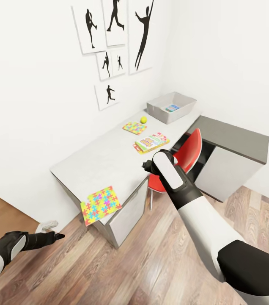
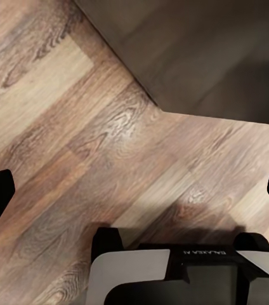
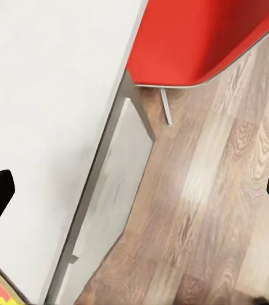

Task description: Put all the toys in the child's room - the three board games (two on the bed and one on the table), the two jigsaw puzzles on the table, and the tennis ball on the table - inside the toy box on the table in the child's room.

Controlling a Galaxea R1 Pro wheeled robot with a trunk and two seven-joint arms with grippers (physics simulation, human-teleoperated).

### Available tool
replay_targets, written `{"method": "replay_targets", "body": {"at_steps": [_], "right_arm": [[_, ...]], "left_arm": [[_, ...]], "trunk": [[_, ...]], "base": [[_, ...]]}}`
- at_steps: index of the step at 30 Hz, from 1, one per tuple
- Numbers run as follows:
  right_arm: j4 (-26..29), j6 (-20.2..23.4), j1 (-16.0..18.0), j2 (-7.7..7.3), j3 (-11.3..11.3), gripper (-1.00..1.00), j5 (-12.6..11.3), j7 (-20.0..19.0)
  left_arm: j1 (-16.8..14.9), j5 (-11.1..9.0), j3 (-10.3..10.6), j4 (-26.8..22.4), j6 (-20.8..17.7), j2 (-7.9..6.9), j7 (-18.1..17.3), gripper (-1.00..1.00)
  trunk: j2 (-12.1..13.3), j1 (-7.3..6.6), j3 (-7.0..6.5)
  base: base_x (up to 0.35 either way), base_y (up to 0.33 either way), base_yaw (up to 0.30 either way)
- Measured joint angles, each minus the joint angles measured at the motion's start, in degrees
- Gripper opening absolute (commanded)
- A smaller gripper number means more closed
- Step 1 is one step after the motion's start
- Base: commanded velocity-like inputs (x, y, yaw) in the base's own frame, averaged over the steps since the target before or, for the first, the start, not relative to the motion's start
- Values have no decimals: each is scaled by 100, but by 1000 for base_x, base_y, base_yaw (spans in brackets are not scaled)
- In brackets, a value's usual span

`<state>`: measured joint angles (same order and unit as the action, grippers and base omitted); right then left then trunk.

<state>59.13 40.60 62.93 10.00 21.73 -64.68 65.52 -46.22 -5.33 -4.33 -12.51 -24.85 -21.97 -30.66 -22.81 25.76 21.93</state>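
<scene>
**Approach to the worktop**

The right end effector [image 3: 134, 190] hung spread and empty above the worktop [image 1: 105, 161] edge (likely lining up a pick). The board game [image 1: 152, 142], tennis ball [image 1: 143, 120] and both jigsaw puzzles lay there, toy box [image 1: 156, 108] beyond. The left end effector [image 2: 134, 190] gaped over floor.

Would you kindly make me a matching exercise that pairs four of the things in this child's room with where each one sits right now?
Things:
1. tennis ball
2. larger jigsaw puzzle
3. blue board game
4. red chair

Places:
A. overhanging the table's near corner
B. inside the toy box
C. tucked at the table's long edge
D. on the table beside the smaller jigsaw puzzle

Pairs: 1-D, 2-A, 3-B, 4-C
</scene>
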Motion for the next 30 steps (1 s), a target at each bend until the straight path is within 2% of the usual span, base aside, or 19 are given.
{"method": "replay_targets", "body": {"at_steps": [12,23,30], "right_arm": [[-71,2,-72,0,22,100,-12,-3],[-571,7,-101,0,57,100,-26,-6],[-851,103,-103,0,72,100,-30,-34]], "left_arm": [[0,2,-2,-1,-8,0,2,100],[0,-3,-2,-2,-30,0,-20,100],[2,-9,-7,-4,-38,-1,-19,100]], "trunk": [[0,0,-92],[1,2,-177],[1,0,-237]], "base": [[-71,67,-202],[-231,186,-198],[-177,123,-36]]}}
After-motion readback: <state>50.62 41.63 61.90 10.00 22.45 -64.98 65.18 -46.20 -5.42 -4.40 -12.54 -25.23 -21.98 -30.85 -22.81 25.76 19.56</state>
